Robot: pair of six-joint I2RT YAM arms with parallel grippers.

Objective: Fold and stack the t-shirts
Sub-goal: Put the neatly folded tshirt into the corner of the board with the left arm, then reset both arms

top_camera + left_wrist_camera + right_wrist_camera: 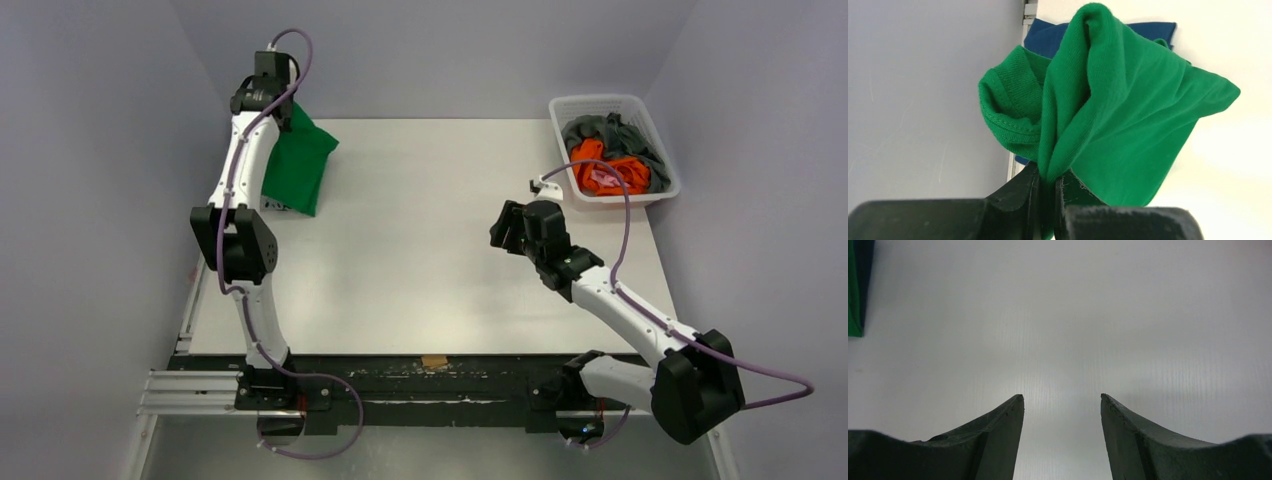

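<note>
**White table, green shirt held up at the far left corner**

Pale grey walls close in a white table (420,270). The left arm rises from its base, bends at a high elbow and reaches to the far left corner. There the left gripper (1048,185) is clamped on a bunched fold of the green t-shirt (1118,115), which hangs from it. Its lower edge may touch the table, but the top view does not settle that. A navy t-shirt (1048,35) lies flat beneath it.

The right arm stretches low from the near right towards mid-table. The right gripper (1062,405) has its fingers about half open over bare table, holding nothing.

At the far right corner a white basket (556,108) holds an orange t-shirt (605,175) and a grey t-shirt (600,130), crumpled together.
</note>
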